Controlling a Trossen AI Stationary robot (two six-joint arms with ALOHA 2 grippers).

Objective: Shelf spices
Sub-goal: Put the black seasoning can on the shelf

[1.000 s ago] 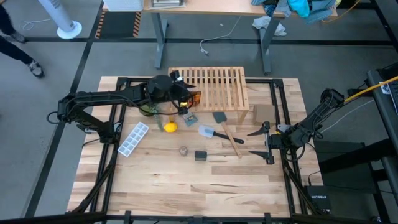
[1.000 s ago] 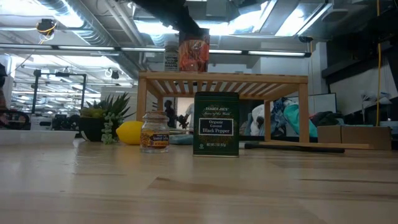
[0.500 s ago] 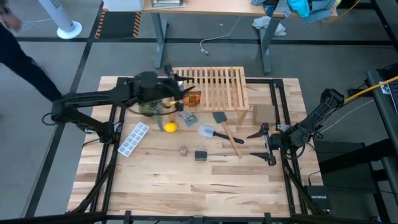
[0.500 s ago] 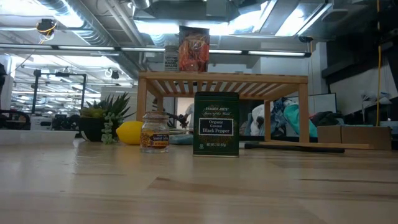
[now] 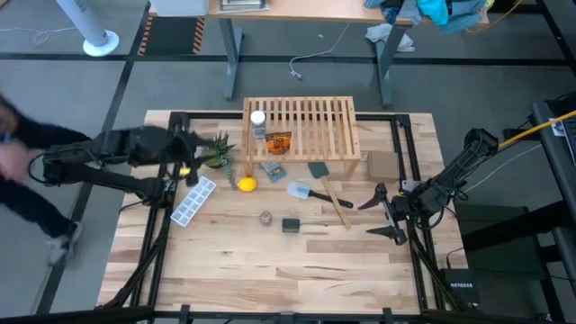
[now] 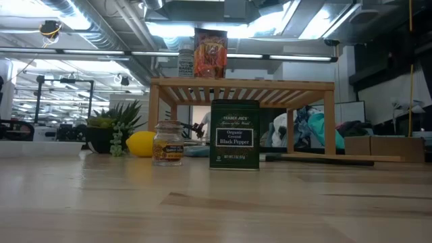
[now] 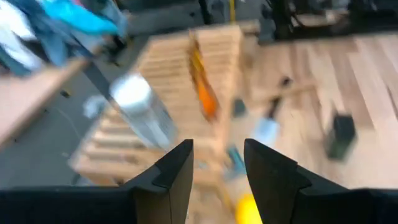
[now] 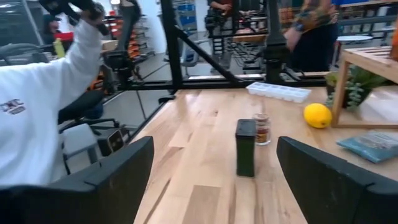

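From the high view, the shelf [image 5: 306,126] is a pale wooden slat rack with its long side running across the table, at the far edge. Two spices already sit on its left end: the white-capped jar [image 5: 258,121] and, just beside it toward the front, the orange packet [image 5: 278,142]. Both are off to the right of the left gripper [image 5: 184,148], which sits over the table's left side near a small plant [image 5: 216,155], well apart from the rack. The right gripper [image 5: 382,214] hangs at the table's right side with fingers spread and nothing between them. The black pepper tin [image 5: 290,225] and the tiny glass jar [image 5: 265,218] stand on the tabletop to its left, near each other, along with a lemon [image 5: 246,184], an ice tray [image 5: 193,201] and a spatula [image 5: 310,192].

Low view: the tin [image 6: 234,134] stands upright, label facing the camera, reading black pepper. The glass jar [image 6: 168,142] is upright just left of it, with brownish stuff inside. On the slats [image 6: 241,84] above, the orange packet [image 6: 210,52] and white jar [image 6: 185,62] both stand upright.

Left wrist view: it's all blurred, but the fingers [image 7: 171,177] are parted with nothing in the gap. The white-capped jar [image 7: 140,109] and orange packet [image 7: 204,87] sit on the rack [image 7: 161,106] ahead.

Right wrist view: the fingers [image 8: 121,171] are wide apart and empty. The tin [image 8: 245,148] and glass jar [image 8: 262,129] stand straight ahead, with the lemon [image 8: 318,115] beyond.
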